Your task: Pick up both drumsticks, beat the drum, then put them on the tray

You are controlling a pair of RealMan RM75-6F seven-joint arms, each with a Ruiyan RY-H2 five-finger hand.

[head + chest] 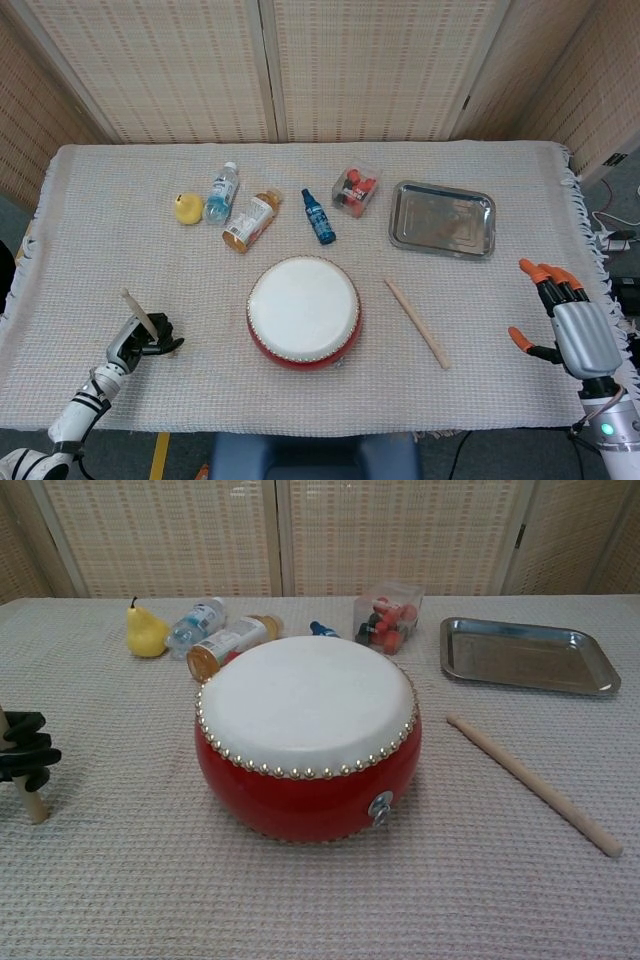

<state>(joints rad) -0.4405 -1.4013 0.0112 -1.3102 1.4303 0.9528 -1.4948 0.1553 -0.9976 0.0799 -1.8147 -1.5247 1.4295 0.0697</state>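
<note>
Left hand (pixel 135 338) grips pale wooden drumstick (pixel 139 313). Second wooden drumstick (pixel 417 322) lies well apart from right hand (pixel 570 330), fingers spread, holding nothing.

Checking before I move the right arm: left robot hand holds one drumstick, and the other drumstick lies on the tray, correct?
Not quite. The left robot hand does hold a drumstick, but the other drumstick lies on the cloth between the drum and the right robot hand, not on the tray. The head view shows it.
</note>
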